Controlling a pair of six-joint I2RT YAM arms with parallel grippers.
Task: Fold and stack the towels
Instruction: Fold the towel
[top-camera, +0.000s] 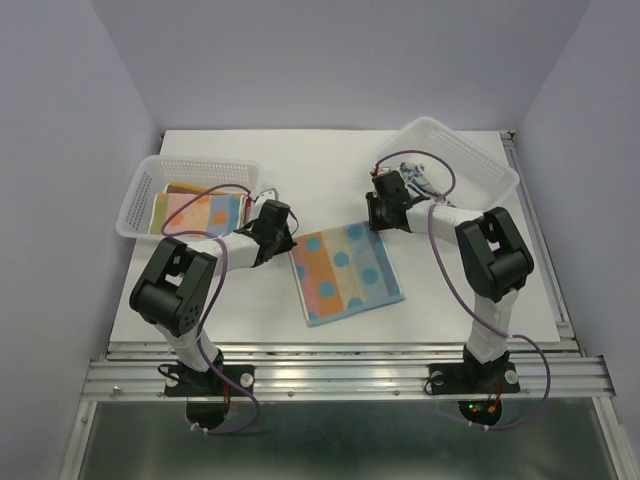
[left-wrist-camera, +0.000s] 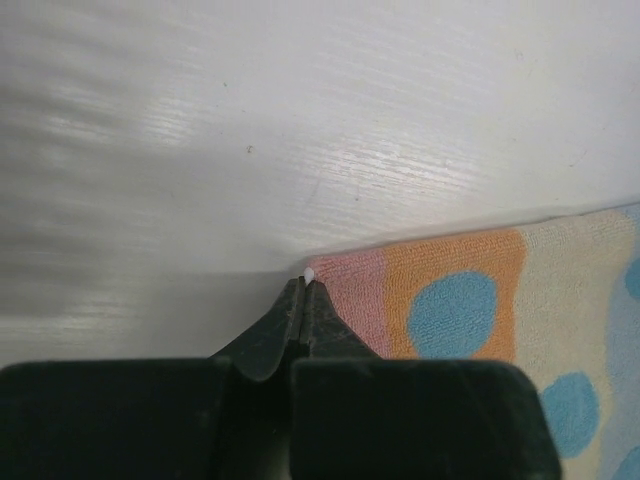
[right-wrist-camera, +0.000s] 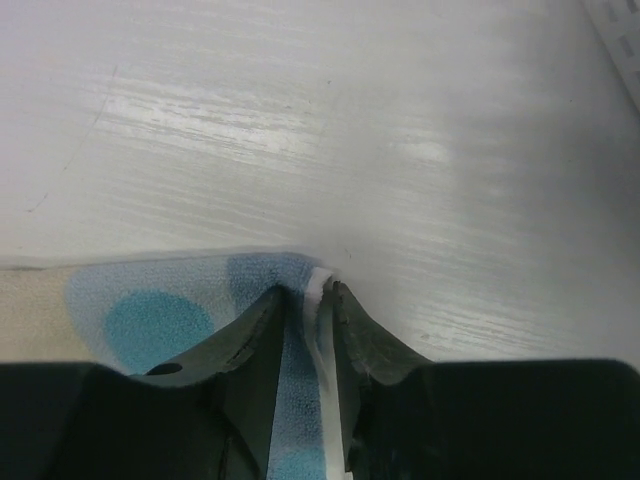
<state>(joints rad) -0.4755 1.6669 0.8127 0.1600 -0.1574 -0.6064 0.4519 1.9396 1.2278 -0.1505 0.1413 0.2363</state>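
Note:
A pastel-striped towel (top-camera: 345, 272) with blue dots lies flat in the middle of the table. My left gripper (top-camera: 290, 243) is at its far left corner. In the left wrist view the left gripper (left-wrist-camera: 303, 283) is shut, with a white bit of the hem pinched at its tips and the towel (left-wrist-camera: 450, 310) spreading away to the right. My right gripper (top-camera: 378, 222) is at the far right corner. In the right wrist view the right gripper (right-wrist-camera: 318, 290) has blue fabric and the white hem of the towel (right-wrist-camera: 150, 310) bunched between its fingers. A blue-white patterned towel (top-camera: 415, 172) lies in the right basket.
A white perforated basket (top-camera: 140, 190) at the back left holds folded towels (top-camera: 200, 210). A second white basket (top-camera: 470, 160) stands at the back right, tilted. The table's right edge (top-camera: 545, 290) runs close to the right arm.

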